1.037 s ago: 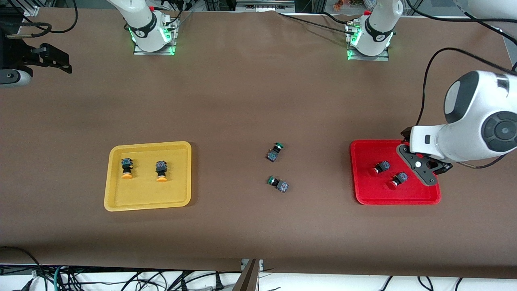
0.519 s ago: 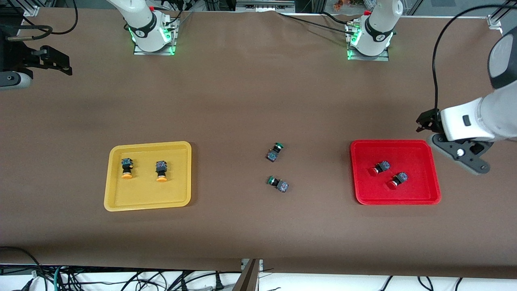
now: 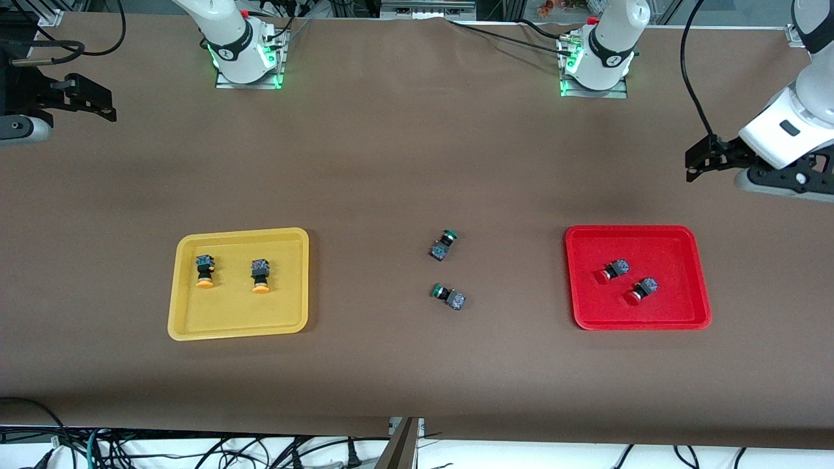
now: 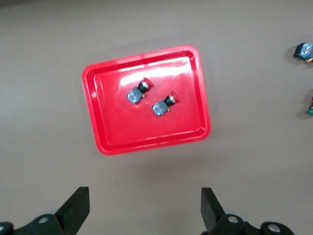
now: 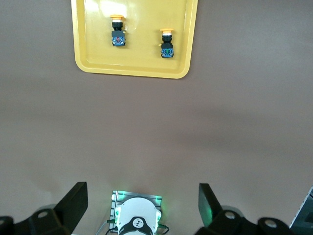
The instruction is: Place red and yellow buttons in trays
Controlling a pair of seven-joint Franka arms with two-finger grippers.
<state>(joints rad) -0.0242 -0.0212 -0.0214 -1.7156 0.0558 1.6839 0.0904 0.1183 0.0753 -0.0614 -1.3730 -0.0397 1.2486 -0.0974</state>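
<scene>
Two grippers are spread wide and hold nothing. You see the left gripper (image 4: 142, 215) up in the air over bare table, at about 1 o'clock from the red tray (image 3: 698, 273) in the front view. The right gripper (image 5: 139, 210) hangs high over its own arm's base (image 5: 137, 218); that arm waits.

Both red buttons (image 3: 610, 270) (image 3: 642, 290) lie on their sides in the red tray, just beside each other. Both yellow buttons (image 3: 204, 270) (image 3: 260, 275) lie in the yellow tray (image 3: 186, 326).

So the job looks done to me. Nothing seems left to move. The two green buttons (image 3: 443, 245) (image 3: 448, 296) lie on the table between the trays, and they should stay there.

The wrist views show you the spread fingers. Only the front view shows both trays and both green buttons together.
</scene>
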